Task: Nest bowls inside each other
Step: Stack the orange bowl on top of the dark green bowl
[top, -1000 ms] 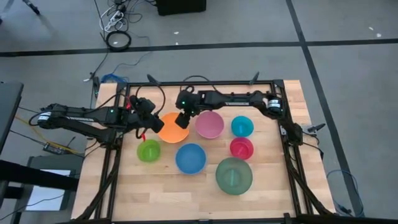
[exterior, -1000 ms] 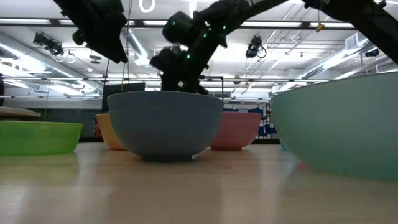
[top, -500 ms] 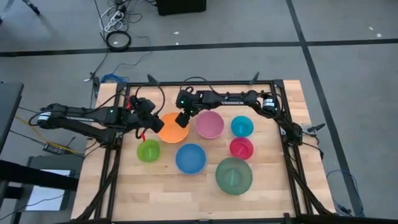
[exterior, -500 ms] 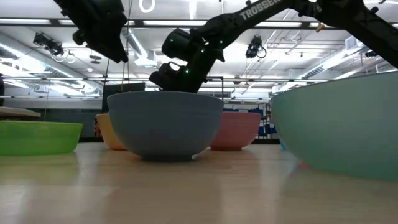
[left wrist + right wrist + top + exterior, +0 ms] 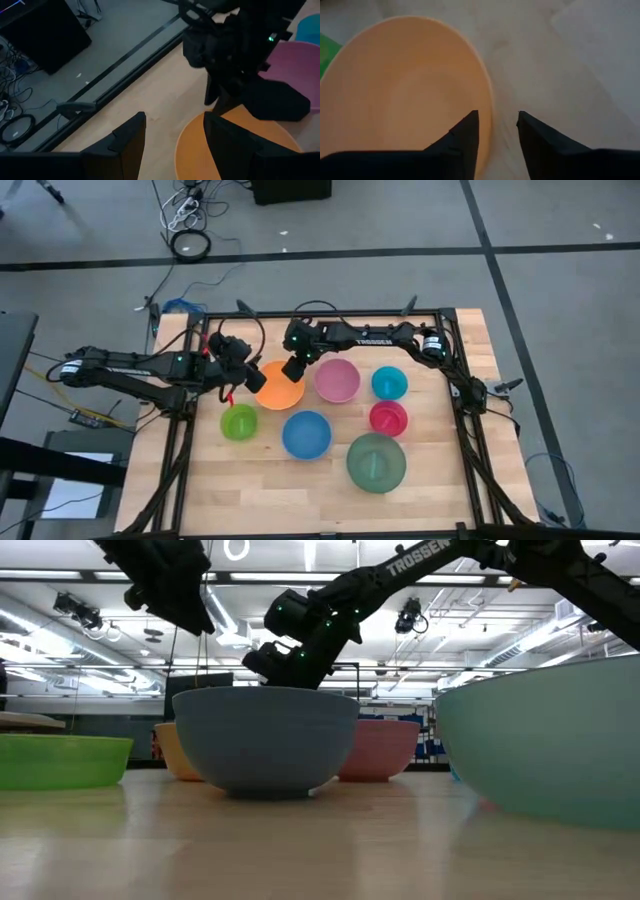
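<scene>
Orange bowl [image 5: 405, 90] rim between end-effector fingers [image 5: 465, 140]

White "TROSSEN" lettering along the right arm [image 5: 420, 558], same word faintly on it from above

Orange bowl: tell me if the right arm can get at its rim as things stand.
Probably yes. The right tool already straddles the orange bowl rim, one finger inside, one outside, nothing between. The left tool hangs at the opposite rim, not blocking.
</scene>
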### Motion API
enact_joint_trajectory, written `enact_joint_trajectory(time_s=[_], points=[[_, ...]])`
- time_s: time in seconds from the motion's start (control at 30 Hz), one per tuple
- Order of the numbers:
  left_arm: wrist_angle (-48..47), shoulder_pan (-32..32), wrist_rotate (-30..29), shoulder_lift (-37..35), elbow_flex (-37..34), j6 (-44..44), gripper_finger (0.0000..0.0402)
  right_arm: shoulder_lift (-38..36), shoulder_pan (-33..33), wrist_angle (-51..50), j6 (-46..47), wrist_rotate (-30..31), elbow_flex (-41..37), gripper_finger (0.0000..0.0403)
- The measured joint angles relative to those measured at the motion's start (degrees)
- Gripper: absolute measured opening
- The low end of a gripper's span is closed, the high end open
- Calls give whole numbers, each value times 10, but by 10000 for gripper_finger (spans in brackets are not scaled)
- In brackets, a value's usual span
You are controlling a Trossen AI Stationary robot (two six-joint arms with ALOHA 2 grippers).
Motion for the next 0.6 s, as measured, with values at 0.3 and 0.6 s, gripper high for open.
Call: enact_joint_trajectory(time_s=[0.3, 0.6], points=[[-1, 0, 0, 0, 0, 0, 209, 2, 0, 1, -1, -14, 0, 102], [-1, 0, 0, 0, 0, 0, 209, 47, 0, 12, 3, -32, 0, 89]])
